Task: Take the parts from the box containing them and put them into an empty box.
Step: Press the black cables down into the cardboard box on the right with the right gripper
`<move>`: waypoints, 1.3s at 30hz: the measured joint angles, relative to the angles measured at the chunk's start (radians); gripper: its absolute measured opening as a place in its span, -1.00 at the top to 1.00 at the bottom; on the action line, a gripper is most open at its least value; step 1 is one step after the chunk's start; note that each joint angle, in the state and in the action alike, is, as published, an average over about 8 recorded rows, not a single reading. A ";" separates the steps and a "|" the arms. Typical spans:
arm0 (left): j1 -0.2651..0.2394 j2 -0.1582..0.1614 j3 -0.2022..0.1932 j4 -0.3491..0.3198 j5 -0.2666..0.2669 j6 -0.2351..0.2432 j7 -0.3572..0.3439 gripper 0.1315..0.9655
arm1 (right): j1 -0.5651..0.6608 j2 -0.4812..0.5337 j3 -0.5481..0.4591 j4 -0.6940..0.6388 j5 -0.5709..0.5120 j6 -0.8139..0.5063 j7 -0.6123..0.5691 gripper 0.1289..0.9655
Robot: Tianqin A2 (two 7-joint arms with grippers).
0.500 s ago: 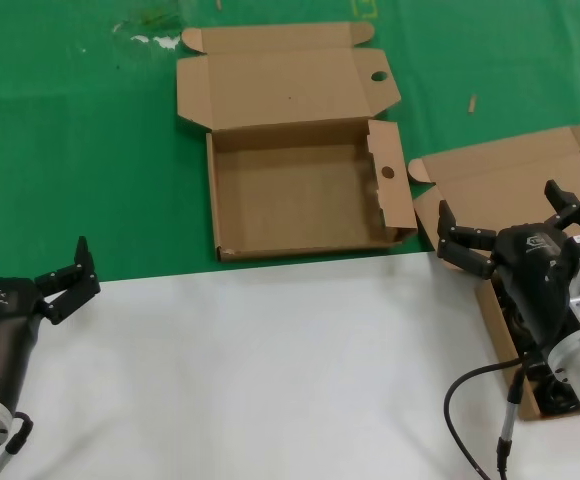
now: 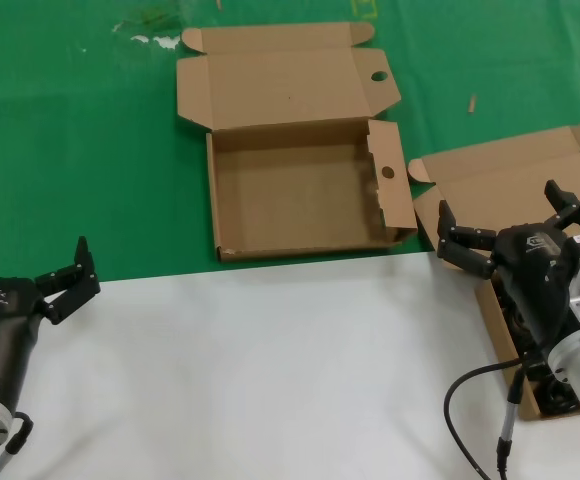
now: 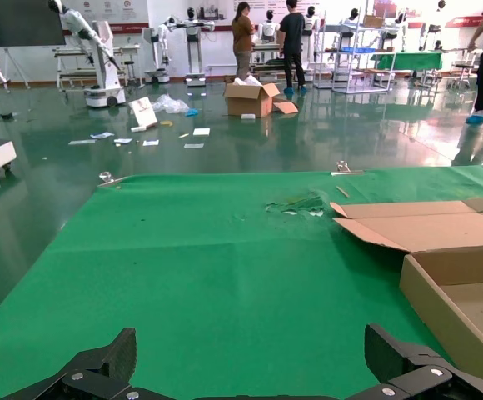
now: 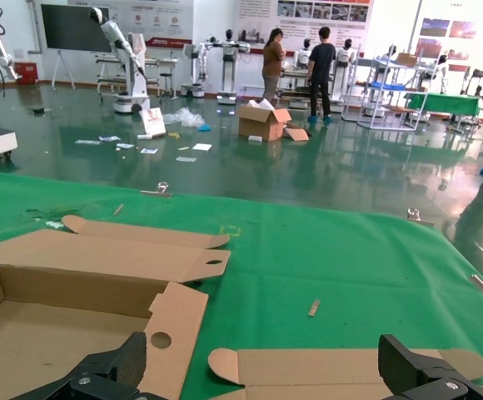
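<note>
Both my pincers spread: right gripper (image 2: 510, 232) over 1 plain-lidded box (image 2: 510, 185) at the desk's right edge, black cords (image 2: 518, 325) inside uncountable behind my arm, left gripper (image 2: 68, 280) idle near the left edge, 1 holed-flap box (image 2: 300, 190) bare at far centre.

Probably a robotics lab hall: robot arms (image 4: 125, 50), workbenches (image 4: 391, 83), people (image 4: 272, 62).

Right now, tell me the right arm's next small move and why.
Probably lower the right gripper, jaws open and empty, into the box beneath it to reach the black cords. The holed box is empty; the left gripper waits at the left.
</note>
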 joint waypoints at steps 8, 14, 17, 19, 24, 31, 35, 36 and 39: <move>0.000 0.000 0.000 0.000 0.000 0.000 0.000 -1.00 | 0.000 0.000 0.000 0.000 0.000 0.000 0.000 -1.00; 0.000 0.000 0.000 0.000 0.000 0.000 0.000 -0.92 | 0.001 -0.012 0.006 -0.001 -0.011 0.002 -0.013 -1.00; 0.000 0.000 0.000 0.000 0.000 0.000 0.000 -0.88 | 0.001 -0.031 0.018 -0.001 -0.029 0.001 -0.038 -1.00; 0.000 0.000 0.000 0.000 0.000 0.000 0.000 -0.85 | -0.002 -0.040 0.027 0.004 -0.042 -0.005 -0.059 -1.00; 0.000 0.000 0.000 0.000 0.000 0.000 0.000 -0.67 | -0.020 0.008 0.022 0.039 -0.066 -0.036 -0.069 -1.00; 0.000 0.000 0.000 0.000 0.000 0.000 0.000 -0.39 | -0.067 0.250 0.000 0.128 -0.179 -0.169 0.057 -1.00; 0.000 0.000 0.000 0.000 0.000 0.000 0.000 -0.17 | -0.101 0.418 0.017 0.168 -0.235 -0.294 0.112 -1.00; 0.000 0.000 0.000 0.000 0.000 0.000 0.000 -0.17 | -0.110 0.459 0.023 0.175 -0.240 -0.326 0.114 -1.00; 0.000 0.000 0.000 0.000 0.000 0.000 0.000 0.02 | -0.137 0.574 0.045 0.182 -0.236 -0.417 0.092 -1.00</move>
